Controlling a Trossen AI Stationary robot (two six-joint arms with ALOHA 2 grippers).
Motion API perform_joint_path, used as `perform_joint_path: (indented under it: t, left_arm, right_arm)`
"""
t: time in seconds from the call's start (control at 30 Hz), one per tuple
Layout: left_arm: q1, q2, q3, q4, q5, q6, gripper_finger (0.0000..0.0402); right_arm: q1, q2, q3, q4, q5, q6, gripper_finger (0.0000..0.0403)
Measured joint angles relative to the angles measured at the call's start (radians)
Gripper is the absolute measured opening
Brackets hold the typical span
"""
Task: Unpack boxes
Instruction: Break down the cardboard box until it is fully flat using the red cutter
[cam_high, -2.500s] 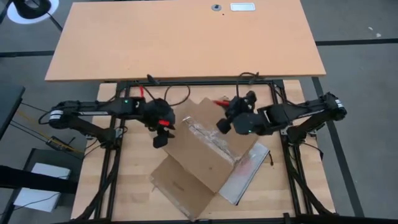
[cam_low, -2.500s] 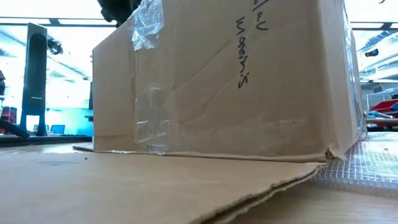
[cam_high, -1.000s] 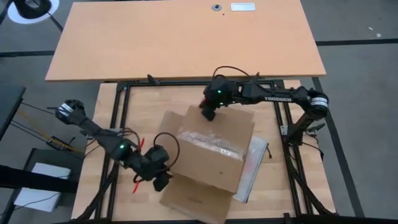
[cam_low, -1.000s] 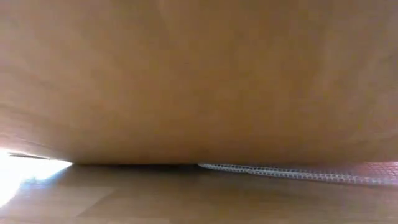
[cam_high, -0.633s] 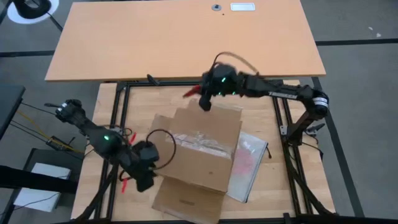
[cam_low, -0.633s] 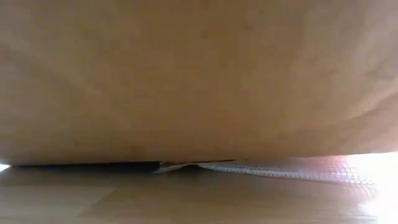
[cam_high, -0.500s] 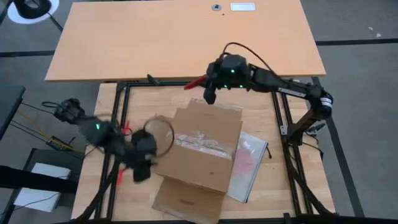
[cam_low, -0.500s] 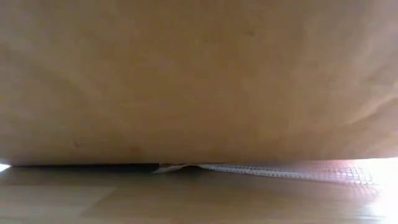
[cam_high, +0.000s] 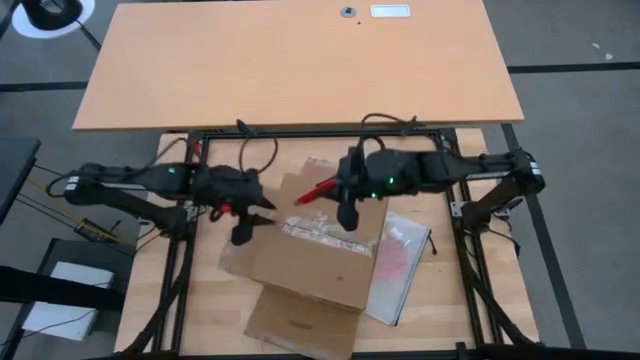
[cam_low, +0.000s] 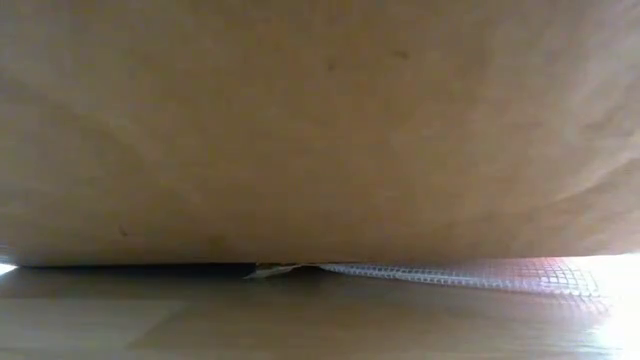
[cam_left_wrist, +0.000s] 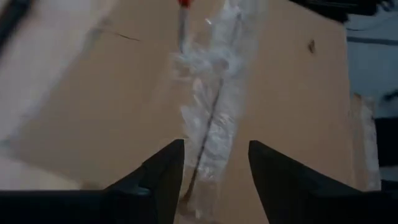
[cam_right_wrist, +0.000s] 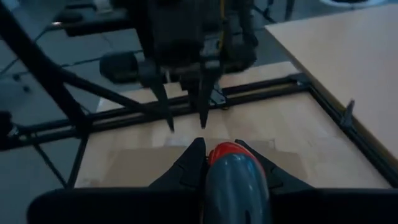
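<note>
Right gripper (cam_right_wrist: 221, 155) clamps box cutter (cam_high: 312, 193) — over carton (cam_high: 320, 245); left gripper (cam_left_wrist: 216, 163) agape.

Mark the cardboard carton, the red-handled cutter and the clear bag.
cardboard carton (cam_high: 320, 262): high view, closed top panel.
red-handled cutter (cam_high: 315, 190): high view, red handle, in the right gripper (cam_high: 346, 212).
clear bag (cam_high: 398, 255): high view, part showing beside the carton.

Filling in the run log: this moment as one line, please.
carton: taped shut | left gripper: open, over its left edge | right gripper: shut on box cutter, above tape seam
</note>
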Motion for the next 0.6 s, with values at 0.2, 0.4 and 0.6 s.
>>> perform_joint_path:
  t: [0.2,0.4,0.6]
  left_arm:
    - [0.006,0.016,-0.200,0.255,0.038,0.134,0.0193]
    - [0.008,0.025,-0.290,0.313,-0.014,0.161,0.0193]
    - [0.008,0.023,-0.322,0.326,-0.017,0.159,0.0193]
  right_arm:
    - [0.059,0.060,-0.038,0.089,0.071,0.082,0.0055]
    - [0.066,0.118,-0.037,0.142,0.090,0.078,0.0055]
    - [0.055,0.165,-0.037,0.146,0.106,0.046,0.0055]
